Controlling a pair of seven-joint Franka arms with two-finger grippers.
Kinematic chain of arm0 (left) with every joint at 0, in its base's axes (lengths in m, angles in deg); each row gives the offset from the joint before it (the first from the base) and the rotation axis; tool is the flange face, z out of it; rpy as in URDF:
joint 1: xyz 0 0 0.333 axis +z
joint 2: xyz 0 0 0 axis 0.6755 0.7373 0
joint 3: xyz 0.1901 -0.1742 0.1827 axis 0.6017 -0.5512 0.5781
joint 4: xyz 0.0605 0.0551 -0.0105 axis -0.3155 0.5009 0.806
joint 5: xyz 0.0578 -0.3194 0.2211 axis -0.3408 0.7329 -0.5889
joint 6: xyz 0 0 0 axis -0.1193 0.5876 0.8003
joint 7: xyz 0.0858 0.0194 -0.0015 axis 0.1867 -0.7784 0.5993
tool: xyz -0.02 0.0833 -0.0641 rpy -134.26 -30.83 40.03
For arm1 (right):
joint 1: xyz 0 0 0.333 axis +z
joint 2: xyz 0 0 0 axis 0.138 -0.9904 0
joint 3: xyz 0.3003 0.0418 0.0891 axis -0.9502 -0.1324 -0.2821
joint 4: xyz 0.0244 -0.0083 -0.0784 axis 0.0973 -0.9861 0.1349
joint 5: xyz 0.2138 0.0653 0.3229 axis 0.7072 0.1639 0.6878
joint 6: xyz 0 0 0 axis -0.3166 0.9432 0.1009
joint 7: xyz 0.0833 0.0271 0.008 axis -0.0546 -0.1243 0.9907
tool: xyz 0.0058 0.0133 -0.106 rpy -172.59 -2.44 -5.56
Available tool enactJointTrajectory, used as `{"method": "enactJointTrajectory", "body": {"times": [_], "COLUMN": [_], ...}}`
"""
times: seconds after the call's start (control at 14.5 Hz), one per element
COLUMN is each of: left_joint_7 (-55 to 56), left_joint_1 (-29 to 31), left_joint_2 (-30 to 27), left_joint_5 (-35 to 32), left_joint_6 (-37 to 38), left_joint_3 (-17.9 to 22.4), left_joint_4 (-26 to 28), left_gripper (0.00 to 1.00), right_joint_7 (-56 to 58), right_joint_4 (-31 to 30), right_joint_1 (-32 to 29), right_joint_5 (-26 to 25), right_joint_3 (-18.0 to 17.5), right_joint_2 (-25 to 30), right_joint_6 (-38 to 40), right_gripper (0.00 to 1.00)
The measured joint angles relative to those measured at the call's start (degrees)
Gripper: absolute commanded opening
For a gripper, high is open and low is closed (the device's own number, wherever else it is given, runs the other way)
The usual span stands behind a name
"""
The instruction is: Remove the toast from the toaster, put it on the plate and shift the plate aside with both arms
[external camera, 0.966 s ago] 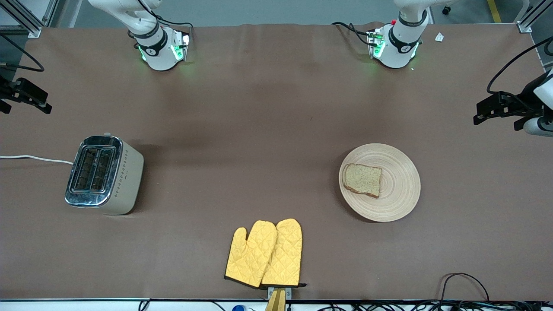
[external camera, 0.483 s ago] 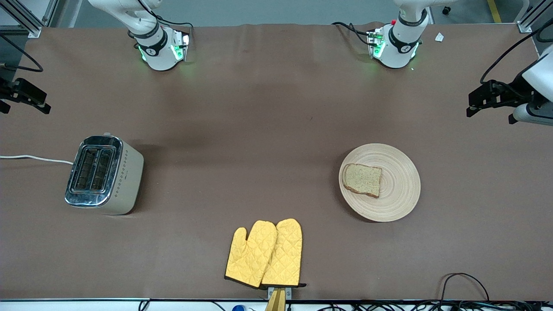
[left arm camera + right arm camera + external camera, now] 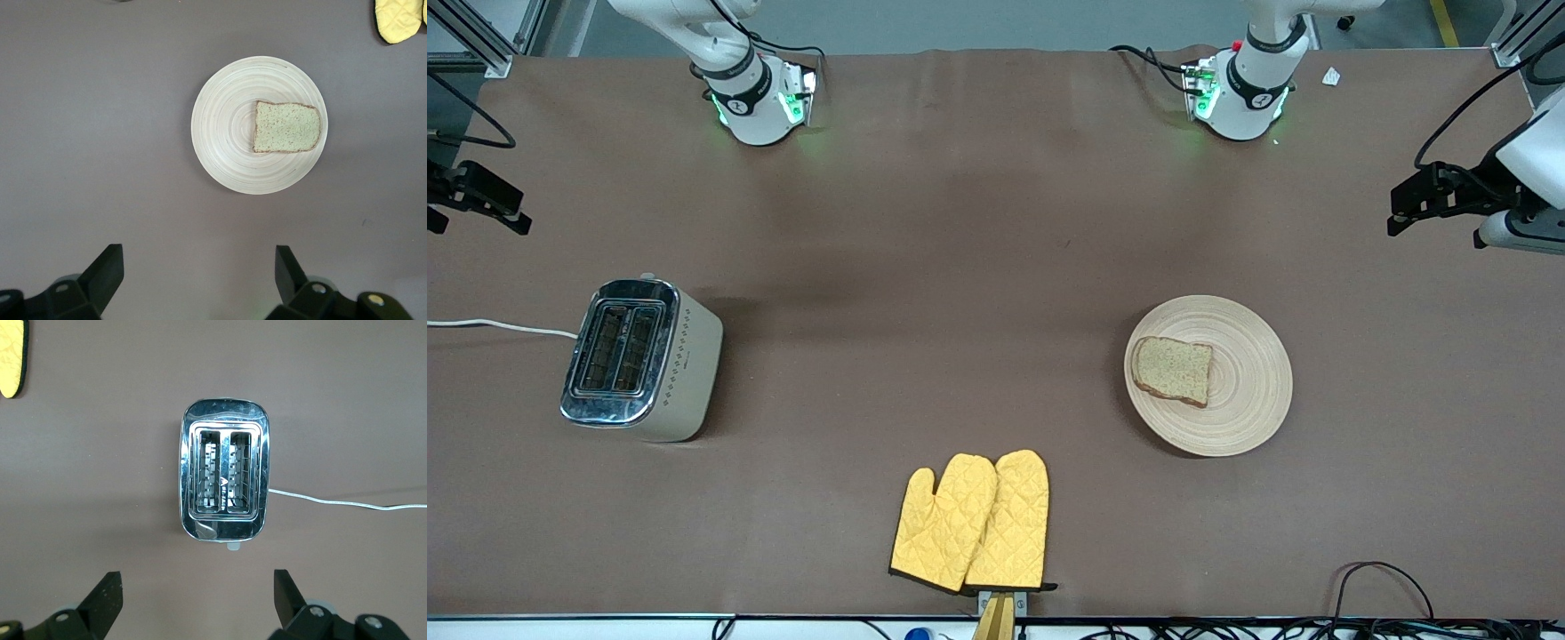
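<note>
The toast (image 3: 1172, 370) (image 3: 287, 127), a light speckled slice with a dark crust, lies flat on the round pale wooden plate (image 3: 1249, 382) (image 3: 223, 133), on the half toward the right arm's end. My left gripper (image 3: 1396, 212) (image 3: 198, 263) hangs open and empty over bare tabletop at the left arm's end, well apart from the plate. My right gripper (image 3: 520, 212) (image 3: 195, 583) hangs open and empty over the table's edge at the right arm's end, apart from the toaster.
A chrome two-slot toaster (image 3: 640, 356) (image 3: 223, 477) with empty slots stands toward the right arm's end, its white cord (image 3: 498, 326) (image 3: 347, 503) running off the table. Two yellow oven mitts (image 3: 974, 524) lie near the front edge. Cables (image 3: 1383, 578) trail at the front corner.
The left gripper has risen and shifted slightly toward the table's middle, staying open. The right gripper barely moved. Toast and plate are unmoved.
</note>
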Motion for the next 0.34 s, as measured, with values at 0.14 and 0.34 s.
{"method": "enactJointTrajectory", "body": {"times": [0.14,0.34], "left_joint_7": [0.0,0.2], "left_joint_1": [-0.4,-0.5], "left_joint_2": [0.0,0.3], "left_joint_5": [0.0,0.0], "left_joint_6": [-0.3,-0.9], "left_joint_3": [0.0,0.1], "left_joint_4": [0.0,0.0], "left_gripper": [1.00,1.00], "right_joint_7": [0.0,0.0], "right_joint_4": [0.0,0.0], "right_joint_1": [0.0,0.0], "right_joint_5": [0.0,0.0], "right_joint_3": [0.0,-0.1], "right_joint_2": [0.0,0.0], "right_joint_6": [0.0,0.0], "right_gripper": [1.00,1.00]}}
